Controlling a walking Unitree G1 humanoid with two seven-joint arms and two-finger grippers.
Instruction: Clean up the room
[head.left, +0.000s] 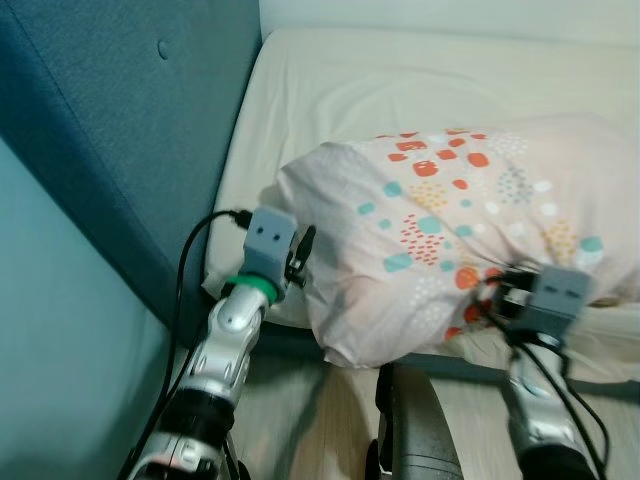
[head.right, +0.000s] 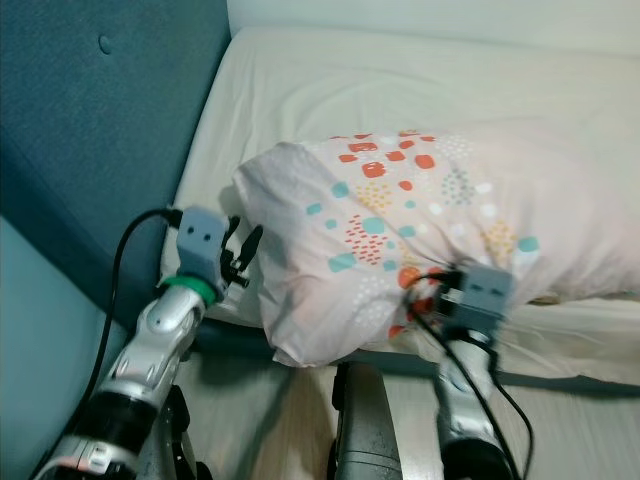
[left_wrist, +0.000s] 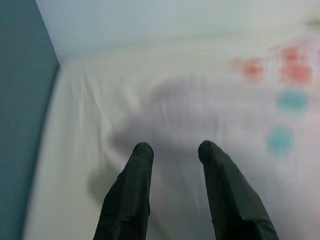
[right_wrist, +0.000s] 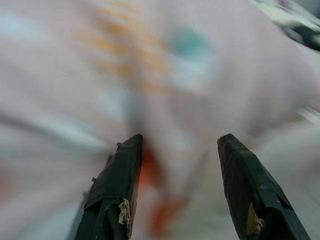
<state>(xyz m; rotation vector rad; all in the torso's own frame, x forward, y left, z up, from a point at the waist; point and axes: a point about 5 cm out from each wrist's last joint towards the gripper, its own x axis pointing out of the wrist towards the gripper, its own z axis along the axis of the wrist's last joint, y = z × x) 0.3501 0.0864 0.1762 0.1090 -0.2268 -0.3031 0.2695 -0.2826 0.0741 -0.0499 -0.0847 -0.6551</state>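
A big pillow (head.left: 450, 230) in a pale case with red, teal and orange spots lies across the white-sheeted bed (head.left: 400, 80). Its near corner hangs over the mattress edge. My left gripper (head.left: 300, 256) is raised just beside the pillow's left end. In the left wrist view it (left_wrist: 174, 150) is open, with the pillow fabric ahead of the fingertips (left_wrist: 142, 150) and nothing between them. My right gripper (head.left: 496, 292) presses against the pillow's front side. In the right wrist view it (right_wrist: 177, 142) is open, with blurred pillow fabric close in front of its fingers.
A padded blue headboard (head.left: 120, 120) stands along the left of the bed, with a light blue wall (head.left: 60, 360) beside it. Wooden floor (head.left: 310, 420) and my own dark lower body (head.left: 410, 430) show below the mattress edge.
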